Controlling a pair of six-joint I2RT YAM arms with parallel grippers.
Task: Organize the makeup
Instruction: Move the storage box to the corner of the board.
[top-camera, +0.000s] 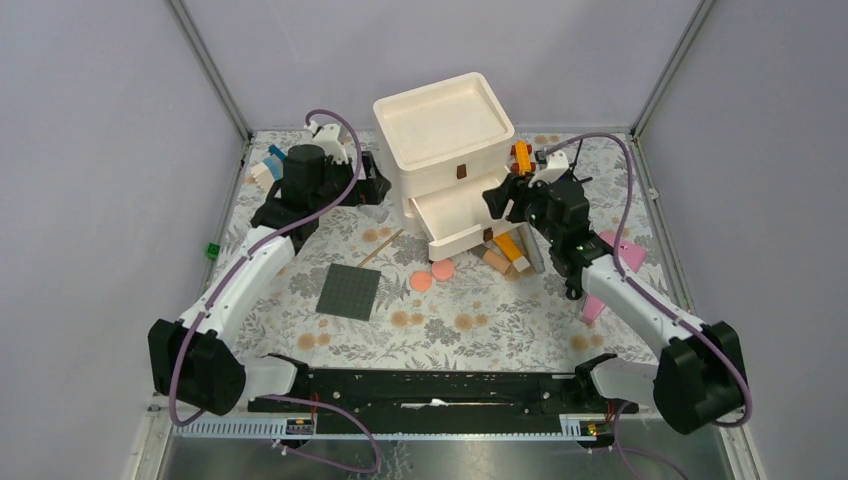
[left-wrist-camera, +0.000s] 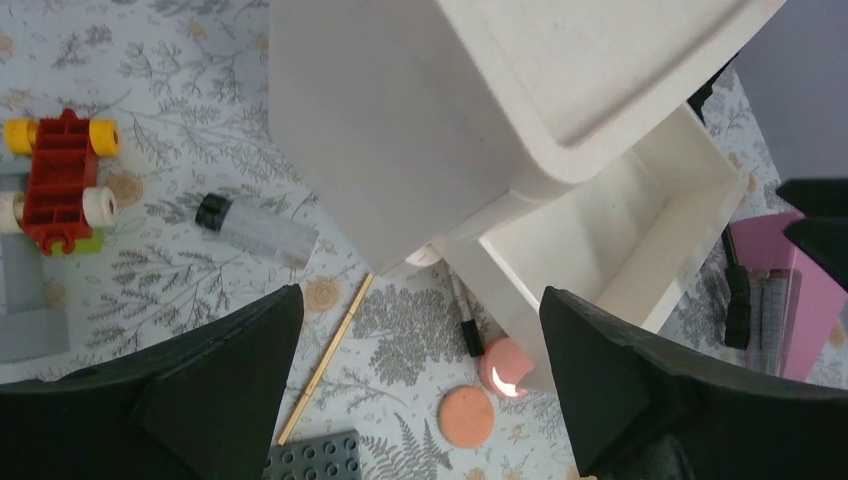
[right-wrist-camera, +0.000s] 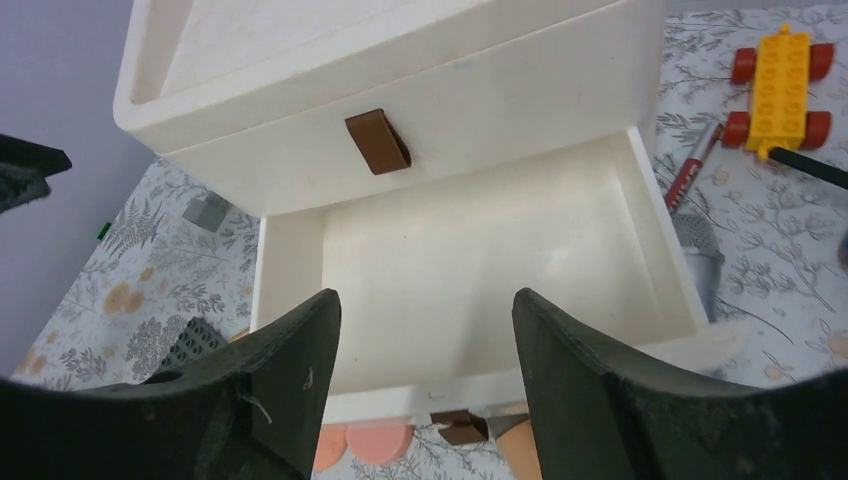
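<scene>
The right gripper (right-wrist-camera: 422, 300) is hovering released and empty over the open drawer (right-wrist-camera: 480, 250), and the left gripper (left-wrist-camera: 420, 295) is gaping too. The pink discs (top-camera: 432, 276) and orange tube (top-camera: 508, 246) are lying outside, around the drawer's six o'clock. Reaching down carelessly risks a finger nudging the drawer shut.

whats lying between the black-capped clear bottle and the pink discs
A thin wooden stick lies slanted between the bottle and the discs, touching neither; the left wrist view shows it.
</scene>
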